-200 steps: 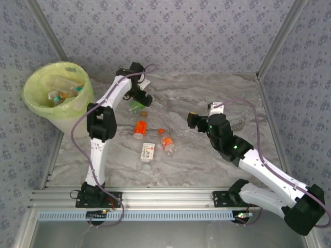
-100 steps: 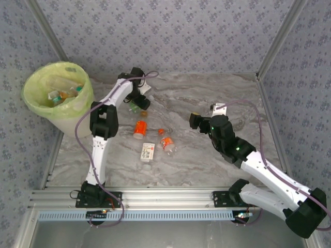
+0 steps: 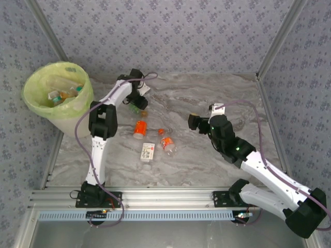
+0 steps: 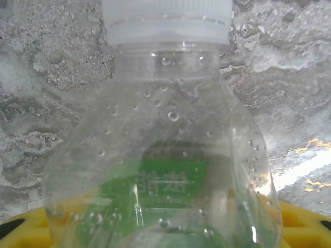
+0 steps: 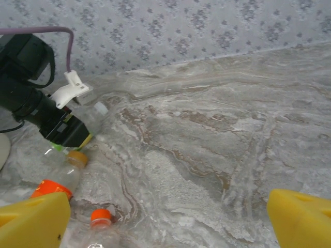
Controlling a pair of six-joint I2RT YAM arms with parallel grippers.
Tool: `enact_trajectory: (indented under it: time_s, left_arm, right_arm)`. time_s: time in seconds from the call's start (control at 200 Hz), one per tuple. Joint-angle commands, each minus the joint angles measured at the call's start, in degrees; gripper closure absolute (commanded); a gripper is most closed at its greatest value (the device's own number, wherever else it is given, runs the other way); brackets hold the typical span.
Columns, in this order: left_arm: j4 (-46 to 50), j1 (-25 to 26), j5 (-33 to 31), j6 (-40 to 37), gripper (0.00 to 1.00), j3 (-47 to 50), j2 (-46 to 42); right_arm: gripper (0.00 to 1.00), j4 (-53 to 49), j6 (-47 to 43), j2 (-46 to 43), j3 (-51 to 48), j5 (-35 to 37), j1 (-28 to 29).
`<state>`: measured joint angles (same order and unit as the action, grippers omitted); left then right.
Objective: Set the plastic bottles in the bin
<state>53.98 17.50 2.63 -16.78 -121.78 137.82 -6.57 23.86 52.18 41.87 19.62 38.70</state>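
Observation:
A clear green-labelled bottle (image 4: 165, 155) with a white cap lies on the marble table (image 3: 207, 98), lengthwise between the yellow fingers (image 4: 305, 222) of my left gripper (image 4: 165, 222). The jaws stand on either side of it, half open and closing. From above, the left gripper (image 3: 135, 102) sits over this bottle (image 3: 133, 109). Loose on the table are an orange-labelled bottle (image 3: 139, 129), a white-and-red-labelled one (image 3: 148, 151) and an orange-capped one (image 3: 167, 143). My right gripper (image 3: 193, 122) hovers open and empty (image 5: 168, 212). The white bin (image 3: 57, 98), lined yellow-green, stands far left with several bottles inside.
The cell's patterned walls and metal posts (image 3: 271, 41) close in the table on three sides. A metal rail (image 3: 165, 197) runs along the near edge. Bare marble (image 5: 207, 155) stretches ahead of the right gripper.
My left gripper has shifted down onto the green-labelled bottle. The right arm has drifted a little to the right. The loose bottles have not moved.

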Motion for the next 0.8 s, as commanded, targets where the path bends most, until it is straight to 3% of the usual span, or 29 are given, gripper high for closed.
enact_trajectory:
  time_s: [0.0,0.34,0.675,0.795]
  left_arm:
    - [-3.8,-0.3,3.5,3.2,0.51,3.8,-9.1]
    - [-17.3,0.0,10.8,11.6,0.57,21.7,-30.7]
    - [-20.3,-0.2,14.2,18.6,0.59,26.6,-46.2]
    - [-22.1,-0.3,11.0,20.9,0.59,27.2,-51.0]
  right_arm:
    - [0.0,4.4,-5.1,0.5,-0.7,-6.6,0.1]
    - [0.0,12.6,-15.9,6.1,0.8,-15.3,3.8]
    - [0.0,15.3,-20.8,15.1,7.2,-19.6,6.8]
    - [0.0,17.0,-18.9,17.9,9.1,-19.3,7.3]
